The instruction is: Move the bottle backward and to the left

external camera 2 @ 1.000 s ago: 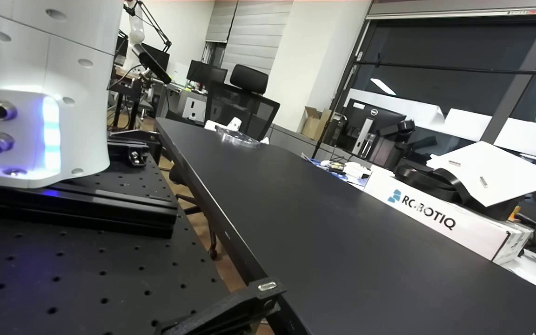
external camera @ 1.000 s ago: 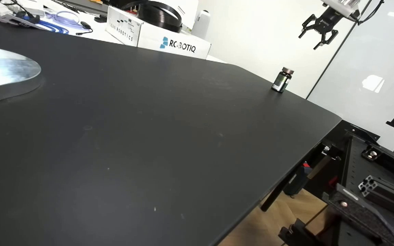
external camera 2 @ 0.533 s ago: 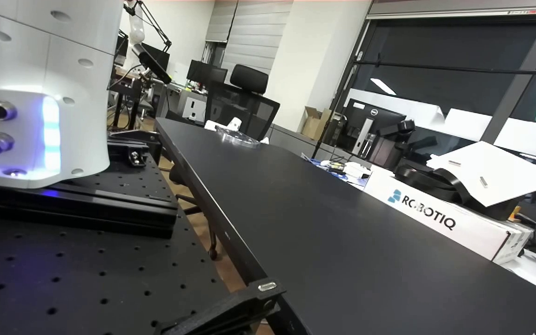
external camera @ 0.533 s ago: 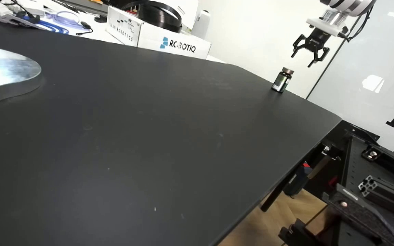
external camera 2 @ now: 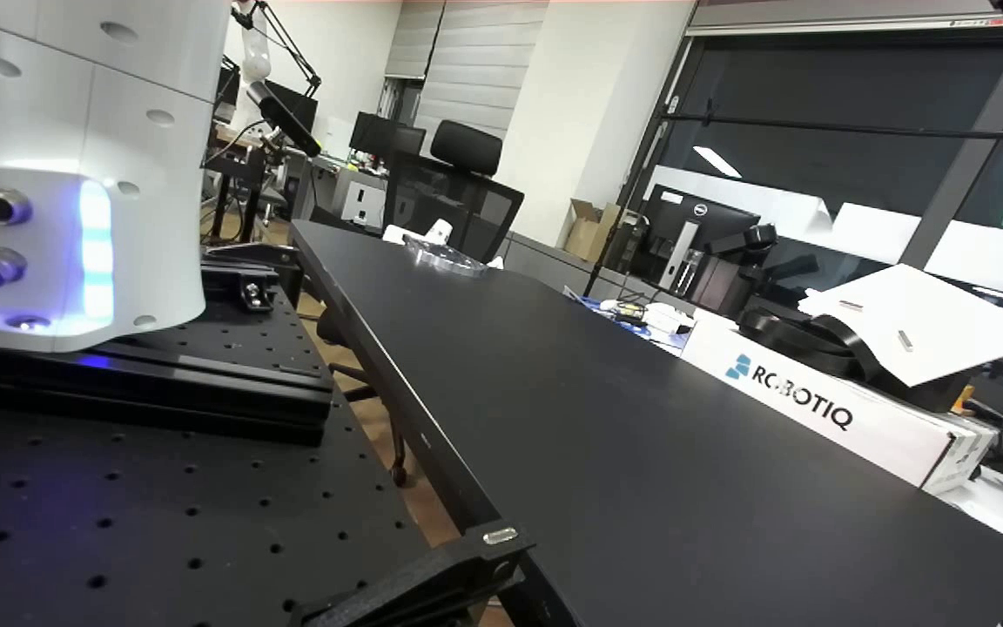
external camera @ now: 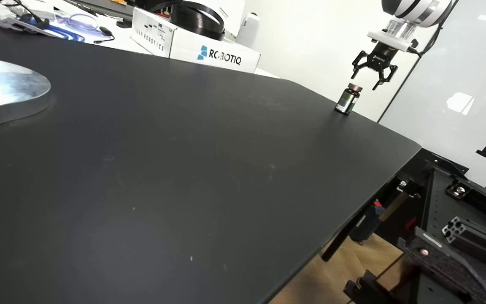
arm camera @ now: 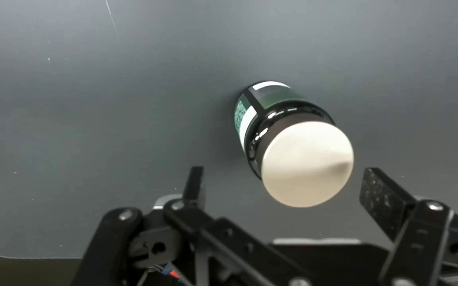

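Observation:
The bottle [external camera: 347, 100] is small and dark, with green and white label parts and a brown cap. It stands upright near the far right edge of the black table [external camera: 184, 160] in an exterior view. In the wrist view the bottle [arm camera: 307, 163] shows from above, its pale cap top large and close. My gripper [external camera: 364, 82] is open and empty, just above and slightly to the right of the cap. In the wrist view the gripper's fingers [arm camera: 284, 172] stand apart on either side of the cap, not touching it. Bottle and gripper are out of view in an exterior view.
A white Robotiq box [external camera: 215, 55] lies along the table's back; it also shows in an exterior view [external camera 2: 806, 405]. A shiny flat clear piece [external camera: 11, 84] lies at the table's far end. The white robot base [external camera 2: 144, 174] stands on a perforated black platform [external camera 2: 188, 522].
My gripper has come down and to the left, from high above the bottle to just over its cap, staying open. An arm part now shows at an exterior view's upper right. The bottle has not moved.

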